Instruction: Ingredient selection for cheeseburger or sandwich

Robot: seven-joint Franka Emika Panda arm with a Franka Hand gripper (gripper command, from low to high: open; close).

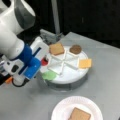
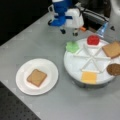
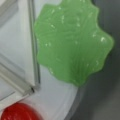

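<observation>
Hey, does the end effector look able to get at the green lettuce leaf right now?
Probably yes: the lettuce leaf lies uncovered at the divided tray's edge, nothing on top, and the wrist view looks down on it at a slant. The end effector's fingers are open.

- The lettuce leaf (image 3: 72, 42) is glossy light green, with faint ribbed veins in the wrist view.
- The tomato (image 2: 93, 39) is bright red.
- The toast square (image 2: 37, 77) on the white paper plate (image 2: 23, 87) is tan-brown; a second toast (image 1: 56, 48) in the tray is the same tan.
- The cheese square (image 1: 85, 63) is yellow-orange.
- The patty (image 1: 75, 49) is dark brown.
- The divided round tray (image 2: 75, 62) is white.
- The worktop (image 2: 37, 40) is plain grey.
- The arm's wrist (image 1: 30, 62) is white with blue parts.
</observation>
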